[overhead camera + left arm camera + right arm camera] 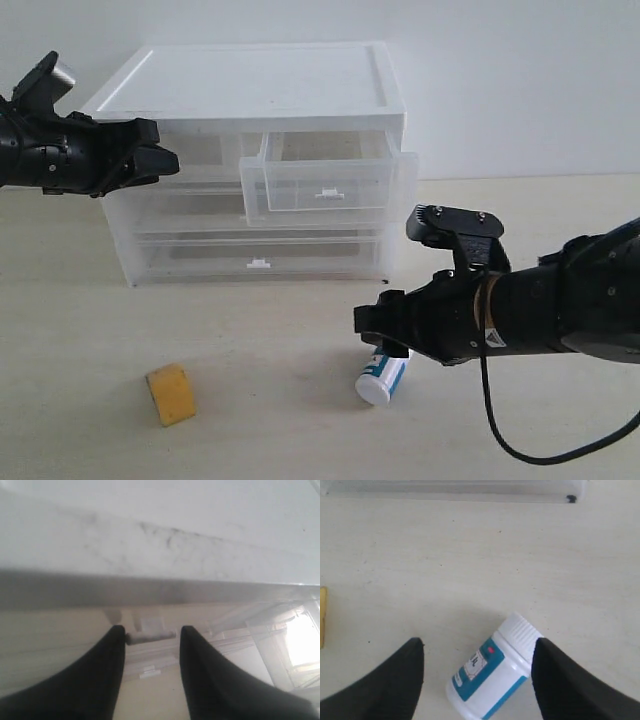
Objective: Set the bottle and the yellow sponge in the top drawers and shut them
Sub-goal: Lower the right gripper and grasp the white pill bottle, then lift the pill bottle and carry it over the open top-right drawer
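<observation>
Bottle: the bottle (489,681) lies on its side on the worktop (280,430), in front of the drawer unit (250,80) and towards its right side, cap pointing towards the drawers.
Yellow sponge: the yellow sponge (171,394) sits on the worktop well to the left of the bottle, with nothing near it.
Top drawers: the top-right drawer (325,172) stands pulled out and looks empty. The top-left drawer (210,150) looks pushed in.
Right end effector: the right end effector (477,647) hangs low over the bottle with its jaws spread wide, one on either side, and has hold of nothing. The cap is just beside one jaw.
Left end effector: the left end effector (150,630) is up at the front of the top-left drawer, jaws partly apart with the white tab handle (150,636) between the tips. I cannot tell whether they pinch the tab or only flank it.
Step in hand: I judge this to be the pick-up of the bottle. Neither object is in a drawer yet.
Next move: it looks to call for settling the right jaws squarely across the bottle's body, closing, then lifting it over the front wall of the open drawer.
Watch for: a round bottle lying down may roll away as the jaws close, since it sits off-centre towards one of them.
</observation>
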